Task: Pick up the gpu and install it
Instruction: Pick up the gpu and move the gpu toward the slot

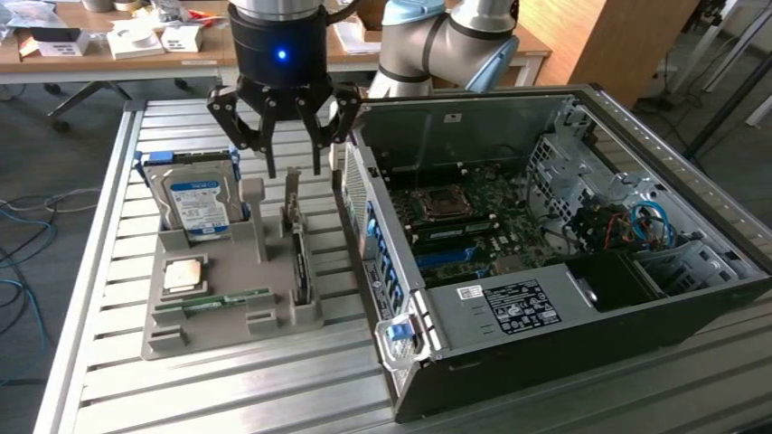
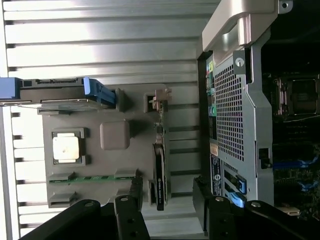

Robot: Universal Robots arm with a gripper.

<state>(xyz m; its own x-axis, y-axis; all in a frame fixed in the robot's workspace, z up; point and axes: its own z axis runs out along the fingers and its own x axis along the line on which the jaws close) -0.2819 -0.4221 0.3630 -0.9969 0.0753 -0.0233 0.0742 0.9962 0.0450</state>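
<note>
The gpu (image 1: 296, 258) is a thin dark card standing on edge in a slot of the grey parts holder (image 1: 271, 312), its pale bracket (image 1: 292, 194) at the far end. My gripper (image 1: 295, 170) hangs open above that bracket end, clear of the card, with nothing between its fingers. In the wrist view the gpu (image 2: 160, 175) shows edge-on, in line with the gap between the black fingers (image 2: 135, 192) of my gripper (image 2: 167, 196). The open computer case (image 1: 675, 298) lies to the exterior view's right of the holder, its motherboard (image 1: 465, 212) exposed.
A silver hard drive (image 1: 197, 203) with a blue-white label stands in the holder's far left corner. A square processor (image 1: 183, 273) and a green memory stick (image 1: 230, 299) lie nearer the front. The case's perforated rear wall (image 2: 232, 115) sits close beside the gpu. Everything rests on a slatted metal table (image 1: 241, 389).
</note>
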